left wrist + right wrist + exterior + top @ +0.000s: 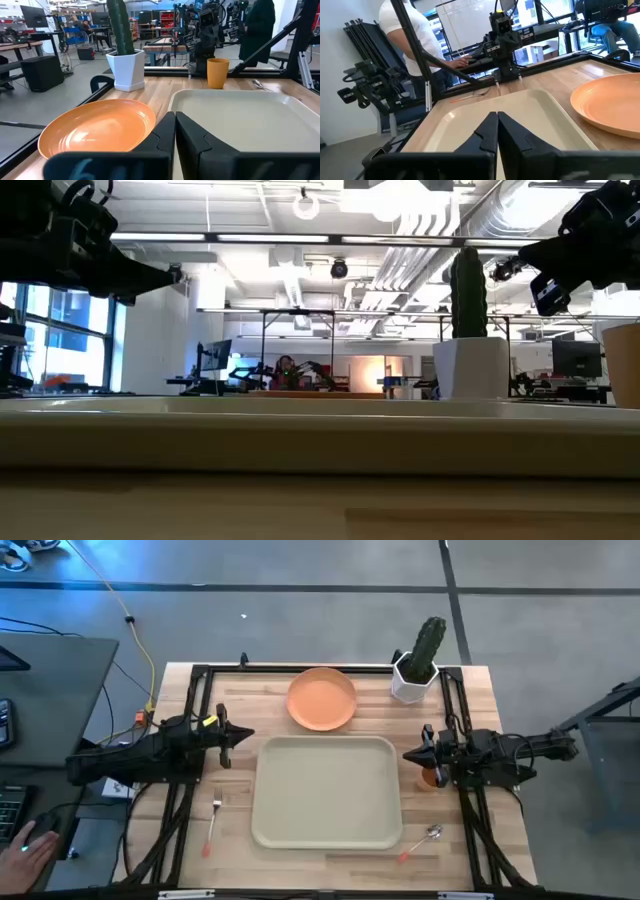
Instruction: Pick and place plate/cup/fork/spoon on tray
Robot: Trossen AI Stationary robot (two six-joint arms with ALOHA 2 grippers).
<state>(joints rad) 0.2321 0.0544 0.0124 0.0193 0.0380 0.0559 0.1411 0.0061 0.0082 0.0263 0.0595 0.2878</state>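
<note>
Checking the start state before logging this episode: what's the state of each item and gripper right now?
tray: flat, centre of the table, nothing on it
plate: upright, beyond the tray, off it
cup: upright, by the right arm
fork: lying left of the tray
spoon: lying off the tray's near right corner
left gripper: shut, holding nothing
right gripper: shut, holding nothing

Grey floor [300,620]; ceiling lights [330,240]; windows [60,340].
</note>
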